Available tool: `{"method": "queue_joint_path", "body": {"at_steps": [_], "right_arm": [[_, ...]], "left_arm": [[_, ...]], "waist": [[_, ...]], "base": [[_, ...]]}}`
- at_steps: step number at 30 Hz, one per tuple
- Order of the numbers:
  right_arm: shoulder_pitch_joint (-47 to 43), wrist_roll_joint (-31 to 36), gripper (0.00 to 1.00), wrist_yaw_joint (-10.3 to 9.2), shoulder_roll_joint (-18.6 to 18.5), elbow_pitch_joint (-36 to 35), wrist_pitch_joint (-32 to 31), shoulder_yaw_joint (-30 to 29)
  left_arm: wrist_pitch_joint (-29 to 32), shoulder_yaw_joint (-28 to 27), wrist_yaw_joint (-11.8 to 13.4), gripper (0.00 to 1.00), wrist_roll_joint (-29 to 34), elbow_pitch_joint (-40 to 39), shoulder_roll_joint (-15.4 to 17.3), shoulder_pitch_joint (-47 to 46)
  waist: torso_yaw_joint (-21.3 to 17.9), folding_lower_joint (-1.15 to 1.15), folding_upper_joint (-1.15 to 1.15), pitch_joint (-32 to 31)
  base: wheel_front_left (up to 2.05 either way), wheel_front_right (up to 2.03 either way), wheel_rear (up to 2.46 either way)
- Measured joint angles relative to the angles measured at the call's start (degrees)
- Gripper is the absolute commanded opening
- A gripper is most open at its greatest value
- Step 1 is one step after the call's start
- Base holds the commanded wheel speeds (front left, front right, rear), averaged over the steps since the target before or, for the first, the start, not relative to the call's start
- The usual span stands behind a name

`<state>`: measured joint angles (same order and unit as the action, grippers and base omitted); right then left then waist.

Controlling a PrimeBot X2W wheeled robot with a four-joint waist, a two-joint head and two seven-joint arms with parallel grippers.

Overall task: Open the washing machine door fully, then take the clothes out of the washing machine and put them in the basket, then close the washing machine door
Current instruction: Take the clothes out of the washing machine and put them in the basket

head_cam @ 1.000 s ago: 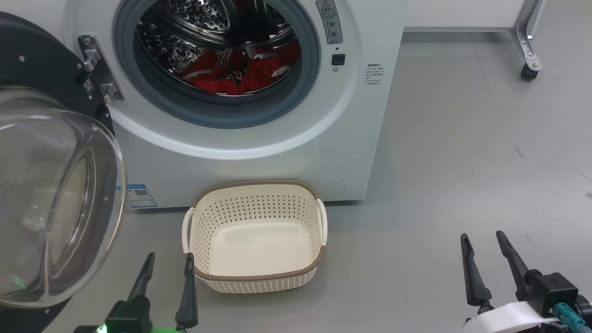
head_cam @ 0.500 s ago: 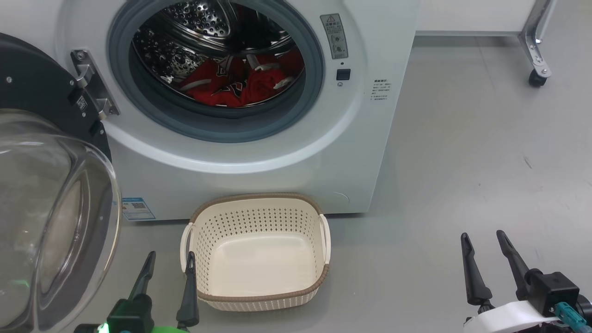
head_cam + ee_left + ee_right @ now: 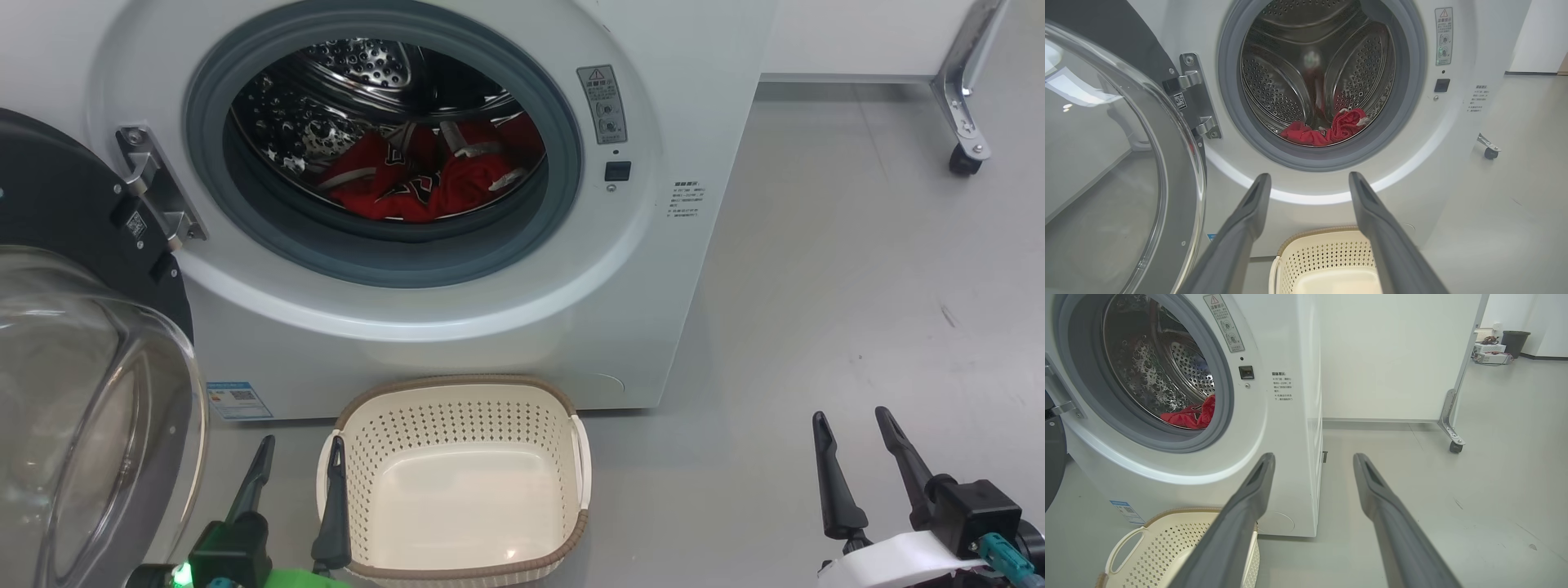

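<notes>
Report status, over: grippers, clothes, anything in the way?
Both open, empty: left gripper beside basket, right gripper off right. Door open; clothes in drum; basket empty. No obstruction seen.

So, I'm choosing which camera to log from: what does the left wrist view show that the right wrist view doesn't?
Left wrist: the door's glass bowl and the left gripper, open. Right wrist: the machine's side, a far dark bin and the right gripper, open. Both: red clothes in the drum, the basket, a caster.
</notes>
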<state>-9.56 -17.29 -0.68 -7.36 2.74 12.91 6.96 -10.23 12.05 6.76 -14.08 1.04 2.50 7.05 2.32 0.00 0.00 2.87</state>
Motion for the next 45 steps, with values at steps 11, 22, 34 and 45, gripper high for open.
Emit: {"method": "queue_joint_path", "body": {"at_steps": [11, 22, 34, 45], "right_arm": [[0.0, -0.16, 1.0, 0.0, -0.02, 0.01, 0.0, 0.11], [0.0, -0.16, 1.0, 0.0, -0.02, 0.04, 0.0, 0.24], [0.0, -0.18, 1.0, 0.01, -0.11, 0.0, -0.01, 0.41], [0.37, -0.18, 1.0, 0.05, -0.71, -1.43, -0.52, 0.51]], "left_arm": [[-0.18, 0.05, 0.01, 1.0, -0.01, 0.01, 0.0, 0.01], [-0.43, 0.12, 0.01, 1.0, -0.01, 0.01, 0.0, 0.01], [-0.4, 0.8, 0.01, 1.0, 1.15, -0.04, 0.0, 0.0], [0.63, 2.36, 0.01, 1.0, 1.26, -0.1, 0.02, -1.65]], "waist": [[-0.11, 0.0, 0.0, -0.06], [0.07, 0.0, 0.0, -0.03], [0.33, 0.0, 0.0, 0.42], [0.1, 0.0, 0.0, 2.81]], "base": [[0.29, -0.29, 0.0], [0.0, 0.0, 0.0], [0.0, 0.0, 0.0], [0.0, 0.0, 0.0]]}}
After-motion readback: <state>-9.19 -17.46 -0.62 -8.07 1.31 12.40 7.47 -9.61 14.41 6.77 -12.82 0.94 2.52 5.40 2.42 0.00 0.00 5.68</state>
